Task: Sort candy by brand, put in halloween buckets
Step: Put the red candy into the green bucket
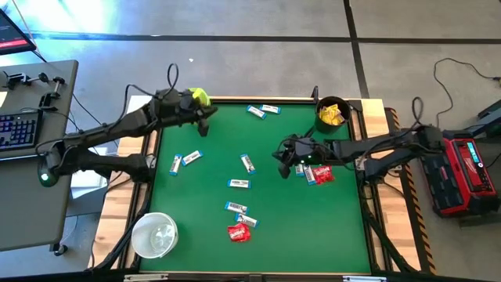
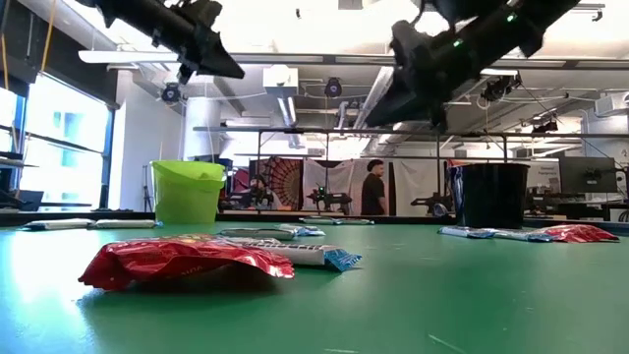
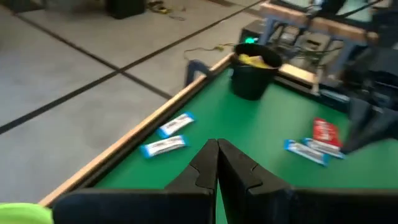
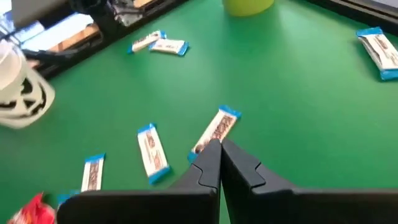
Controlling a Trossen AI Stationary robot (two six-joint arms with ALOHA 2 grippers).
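Observation:
My left gripper (image 1: 205, 127) is shut and empty, raised above the table just near of the lime green bucket (image 1: 200, 97); its closed fingers show in the left wrist view (image 3: 217, 152). My right gripper (image 1: 283, 162) is also shut and empty, in the air over the table's middle right (image 4: 219, 149), above a white-and-blue bar (image 4: 214, 130). The black bucket (image 1: 333, 114) at the far right holds yellow packets (image 3: 252, 60). The white bucket (image 1: 154, 234) stands at the near left. White-and-blue bars (image 1: 239, 183) and red packets (image 1: 239, 232) lie flat on the green mat.
More bars lie near the far edge (image 1: 263, 110) and left of centre (image 1: 184, 160). A red packet with bars (image 1: 317, 174) lies under the right arm. A wooden rim (image 1: 258, 99) borders the mat. A keyboard desk (image 1: 23, 129) stands left; a red case (image 1: 462, 176) sits right.

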